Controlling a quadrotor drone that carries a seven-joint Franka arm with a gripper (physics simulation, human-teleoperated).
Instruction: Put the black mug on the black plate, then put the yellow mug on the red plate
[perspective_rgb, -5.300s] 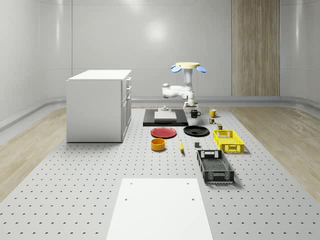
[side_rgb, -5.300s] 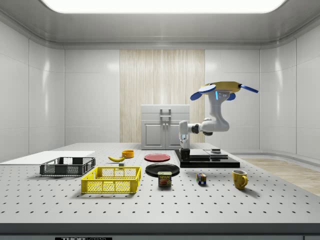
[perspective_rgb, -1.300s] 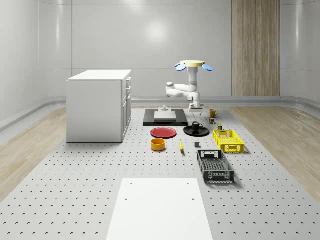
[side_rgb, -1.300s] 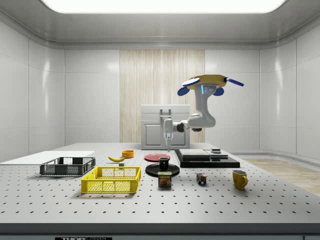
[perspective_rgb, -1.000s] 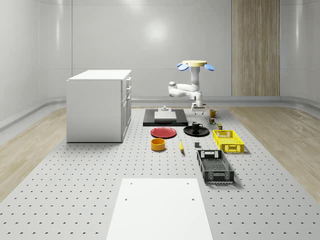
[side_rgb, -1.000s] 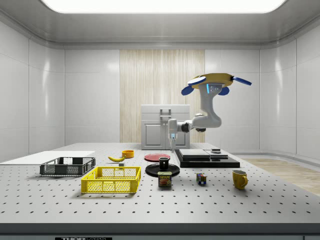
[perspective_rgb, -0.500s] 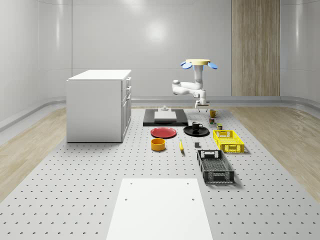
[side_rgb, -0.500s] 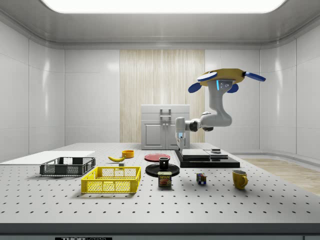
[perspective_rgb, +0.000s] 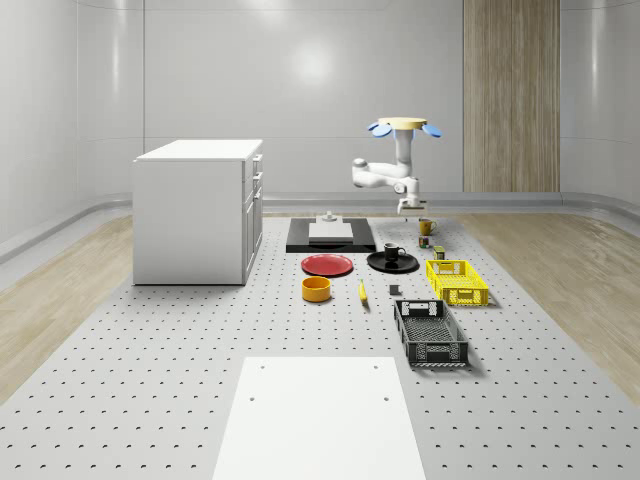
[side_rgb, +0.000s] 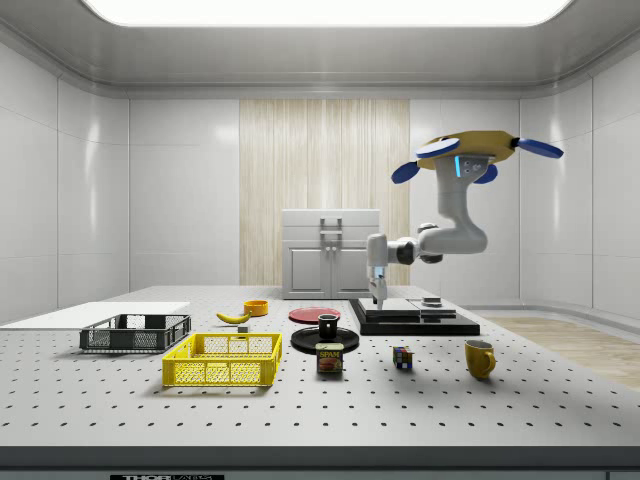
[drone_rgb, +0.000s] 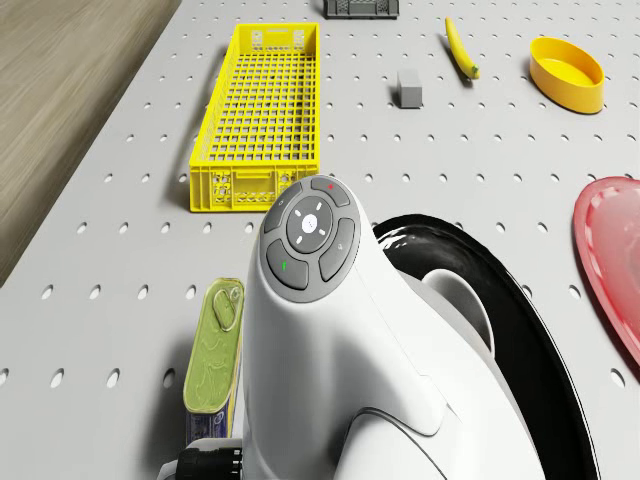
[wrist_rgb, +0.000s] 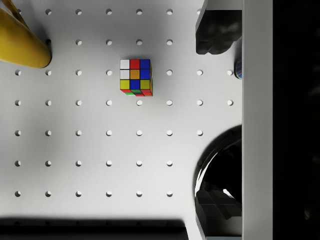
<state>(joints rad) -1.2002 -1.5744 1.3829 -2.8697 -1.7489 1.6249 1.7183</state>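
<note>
Hovering drone (side_rgb: 478, 150) above table (perspective_rgb: 150, 350) | gripper (side_rgb: 379, 297) fingers apart, empty | black mug (side_rgb: 327, 325) on black plate (side_rgb: 300, 340) below-beside it | yellow mug (side_rgb: 480, 358) well apart

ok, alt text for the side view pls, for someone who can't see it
The drone hovers above the table, its arm bent down so the gripper hangs empty between the black mug, which stands on the black plate, and the yellow mug nearer the side view's right. The red plate lies behind the black plate.
</note>
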